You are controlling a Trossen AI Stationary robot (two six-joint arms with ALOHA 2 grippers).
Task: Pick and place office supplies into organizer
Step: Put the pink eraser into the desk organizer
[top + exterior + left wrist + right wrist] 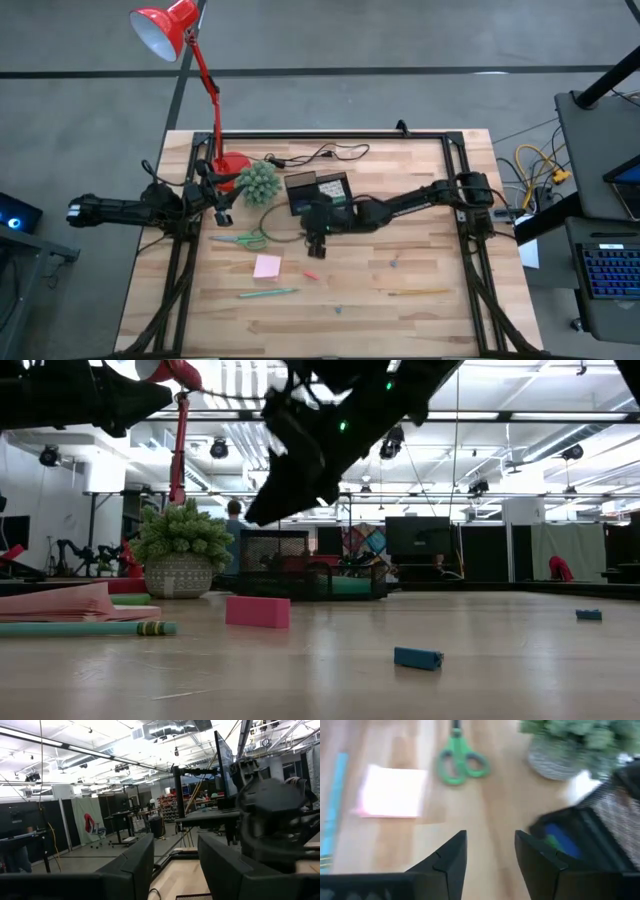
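Note:
The black organizer (318,190) stands at the table's far middle; something blue and green lies in one compartment (560,840). My right gripper (318,240) hovers open just in front of it, tilted down, nothing between its fingers (490,837). On the table lie the green-handled scissors (243,240), the pink sticky-note pad (267,266), the green pen (268,293), a red bit (311,275), a bluish bit (395,263) and a yellowish stick (418,293). My left gripper (222,212) waits open at the left, near the plant.
A spiky green plant (260,182) in a pot stands left of the organizer, with the red lamp's base (232,165) behind it. A black cable (320,155) runs along the far edge. Bare wood lies at the near right (440,320).

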